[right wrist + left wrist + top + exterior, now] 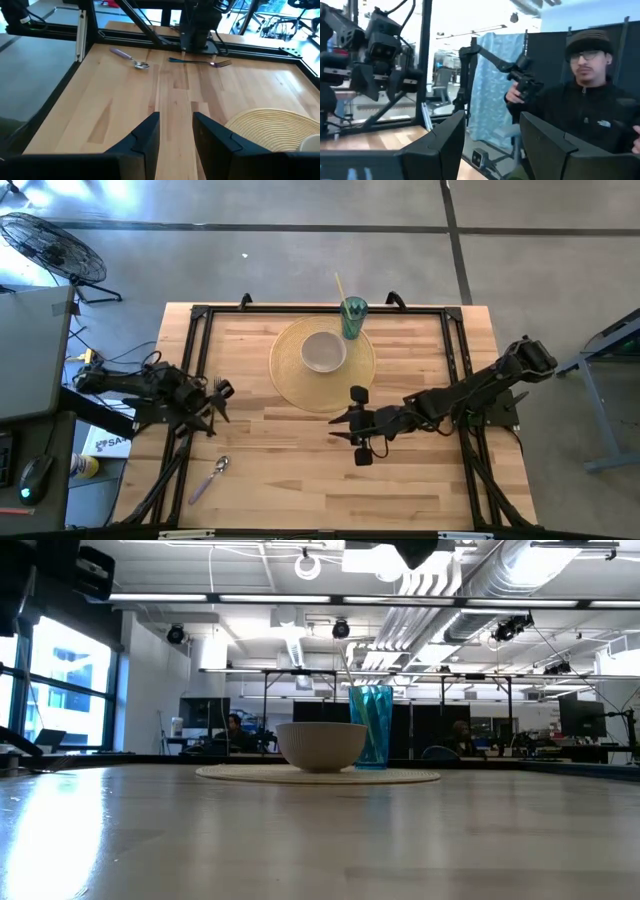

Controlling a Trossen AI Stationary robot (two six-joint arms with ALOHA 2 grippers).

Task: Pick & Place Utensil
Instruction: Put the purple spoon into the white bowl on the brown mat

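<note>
Past our left gripper (490, 150) we see its two dark fingers (437, 150) standing apart with a clear gap between them, nothing held. Beyond them sits a person (590, 100) in a dark jacket, knit cap and glasses. Between the fingers and the person, a dark jointed arm on a stand (495, 60) rises in front of a pale blue curtain (492, 90). The other robot arm (375, 55) hangs over a strip of wooden tabletop (365, 137).
</note>
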